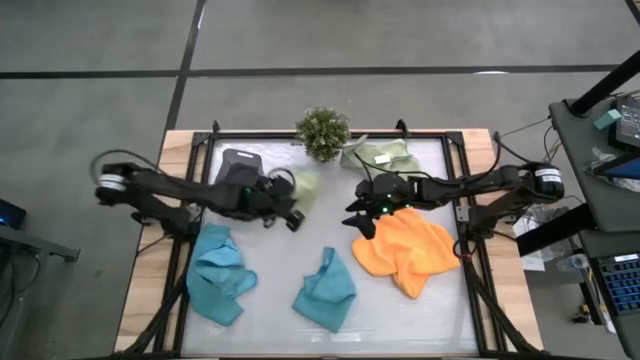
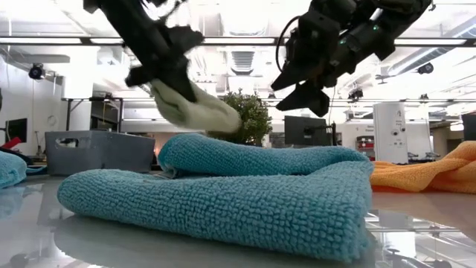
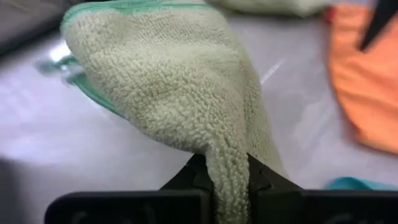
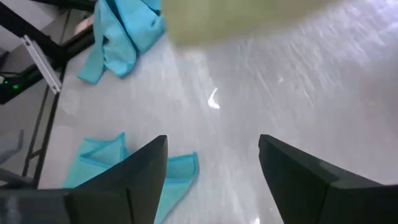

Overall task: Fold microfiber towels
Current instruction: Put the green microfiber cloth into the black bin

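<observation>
Your left tool (image 3: 227, 177) is pinched tight on one edge of the pale sage-green microfiber cloth (image 3: 168, 87), and the cloth hangs from that pinch clear of the white table (image 1: 300, 255), as the low view shows. From the left tool the cloth runs outward, toward the middle of the table and toward your right tool (image 1: 362, 212), so its long axis lies roughly along the line joining the two tools. The free, bunched end points away from the left tool's fingers; that end is the one you would need for spreading the cloth.

Your right tool hovers with its fingers spread wide and nothing between them, just beside the bright orange microfiber cloth (image 1: 405, 250) and near the hanging sage cloth. It is the nearer free tool to the dangling end, but the coming move probably falls to the left tool: carry the cloth off to the left edge by the grey bin and let it go.

The other cloths lie apart from both tools: one teal-blue microfiber cloth (image 1: 222, 275) below the left arm, another teal-blue cloth (image 1: 325, 290) between the tools and nearer you, and a second sage-green cloth (image 1: 385, 155) beyond the right tool.
</observation>
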